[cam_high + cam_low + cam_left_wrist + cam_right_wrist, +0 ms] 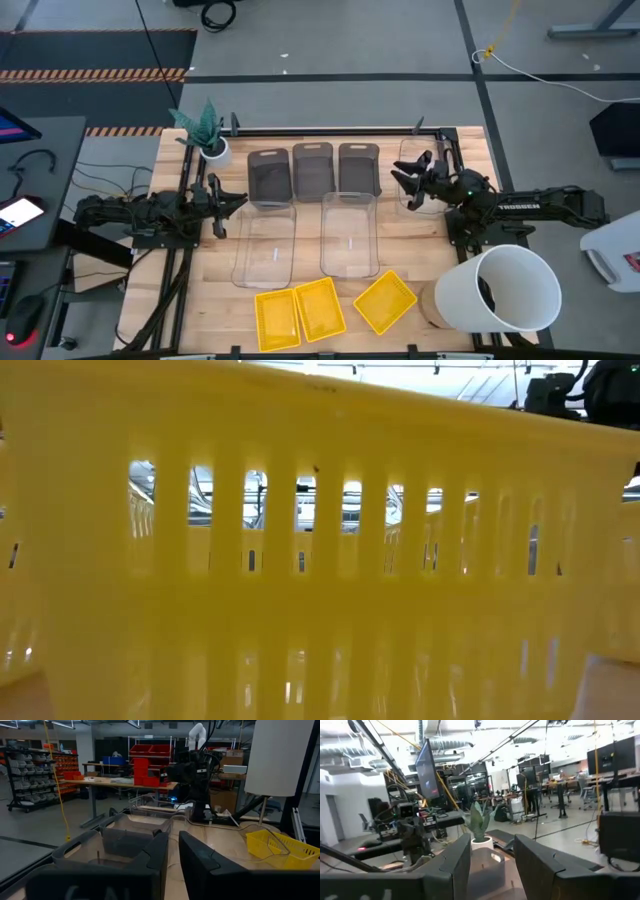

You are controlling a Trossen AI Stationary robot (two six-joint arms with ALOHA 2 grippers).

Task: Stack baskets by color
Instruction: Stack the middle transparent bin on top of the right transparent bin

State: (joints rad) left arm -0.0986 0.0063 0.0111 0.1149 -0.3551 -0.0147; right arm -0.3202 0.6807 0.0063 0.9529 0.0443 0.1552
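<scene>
Three dark grey baskets (pixel 313 170) sit side by side at the table's far middle. Two clear baskets (pixel 349 233) lie in front of them, and a third clear basket (pixel 415 160) lies at the far right. Three yellow baskets (pixel 320 307) line the near edge, and one of them (pixel 320 560) fills the low view. My left gripper (pixel 232 203) hovers at the table's left, level, open by a narrow gap (pixel 173 855), holding nothing. My right gripper (pixel 403 181) is open above the far-right clear basket, pointing toward the grey ones (pixel 492 865), with nothing between its fingers.
A lamp with a big white shade (pixel 508 288) stands at the near right corner. A small white pot with a green plant (pixel 210 140) stands at the far left corner. Dark frame rails run along the table's left and far edges.
</scene>
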